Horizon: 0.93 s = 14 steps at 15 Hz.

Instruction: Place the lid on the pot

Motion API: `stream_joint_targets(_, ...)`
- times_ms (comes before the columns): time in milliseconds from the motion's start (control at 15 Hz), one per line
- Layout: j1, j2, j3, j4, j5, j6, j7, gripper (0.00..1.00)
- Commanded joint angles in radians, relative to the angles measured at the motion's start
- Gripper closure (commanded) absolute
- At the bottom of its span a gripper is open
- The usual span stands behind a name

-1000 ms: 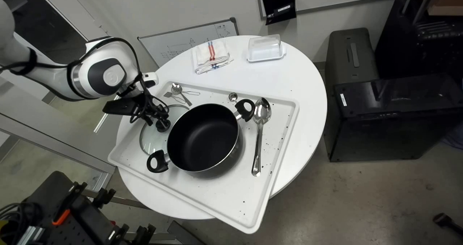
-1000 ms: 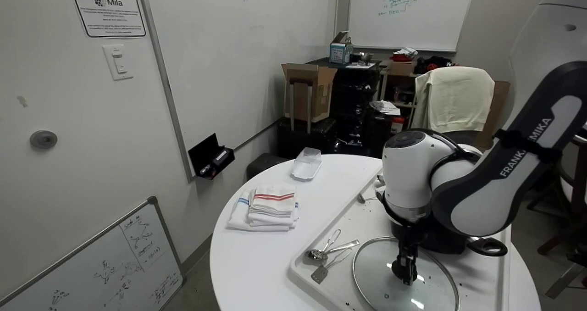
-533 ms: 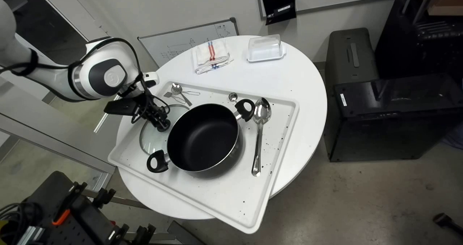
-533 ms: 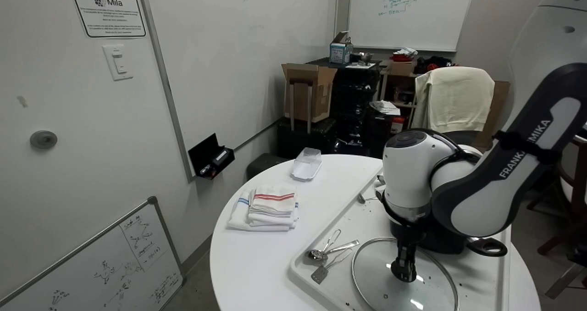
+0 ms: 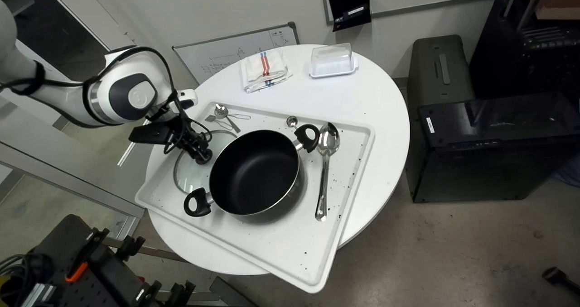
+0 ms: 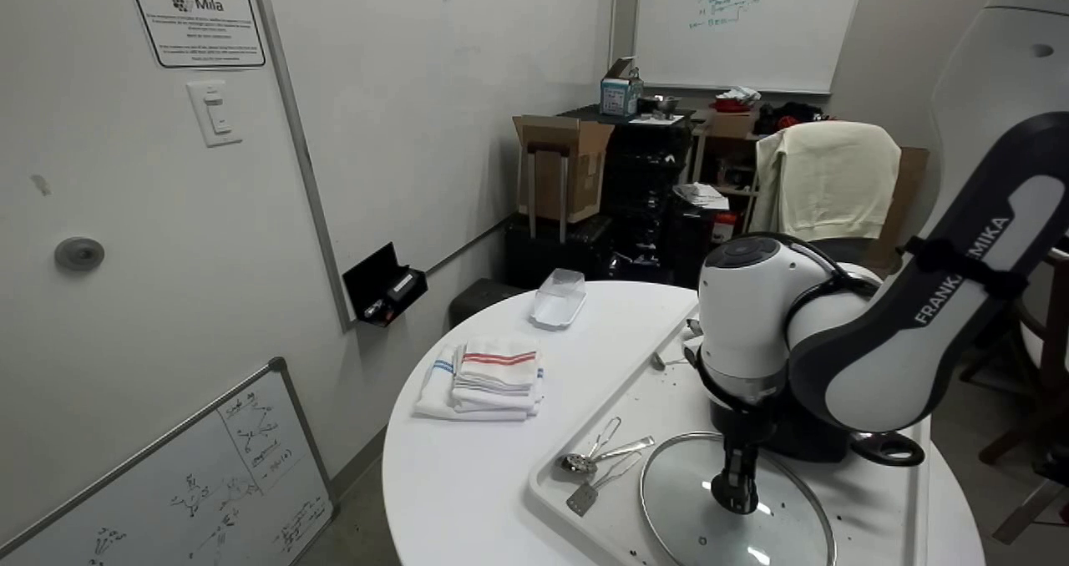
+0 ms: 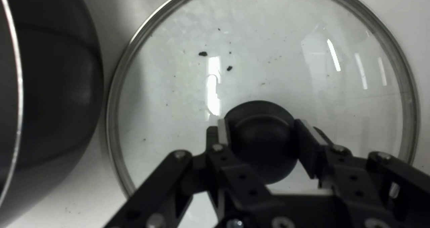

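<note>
The clear glass lid (image 7: 174,86), edged with a silvery rim, is beside the pot, level and at or just above the tray. My gripper (image 7: 263,134) is shut on its black knob (image 7: 265,147), one pad against each side. In an exterior view the gripper (image 5: 202,154) reaches down over the lid (image 5: 190,175). The black pot (image 5: 256,175) stands uncovered with nothing inside; its side wall (image 7: 63,80) comes close to the lid's rim in the wrist view. Much of the pot is hidden behind the arm in an exterior view, where one handle (image 6: 889,449) shows.
Pot and lid share a white tray (image 5: 281,252) on a round table (image 5: 380,117). A large spoon (image 5: 324,175) lies past the pot. Several small utensils (image 6: 589,466) are close to the lid. Folded towels (image 5: 266,69) and a clear-topped dish (image 5: 333,61) stand beyond the tray.
One second ago my gripper's fingers stood wider around the knob; they have since closed on it. The lid has shifted by a hair at most, and the arm has barely moved.
</note>
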Motion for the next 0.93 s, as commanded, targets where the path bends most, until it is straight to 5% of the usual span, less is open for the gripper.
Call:
stream_joint_targets(0,0.007,-0.085,0.007,-0.072,0.004,0.019,-0.025,0.75)
stream_joint_targets(867,0.014,-0.396,0.040,-0.275,0.001,-0.047,-0.015,0.75)
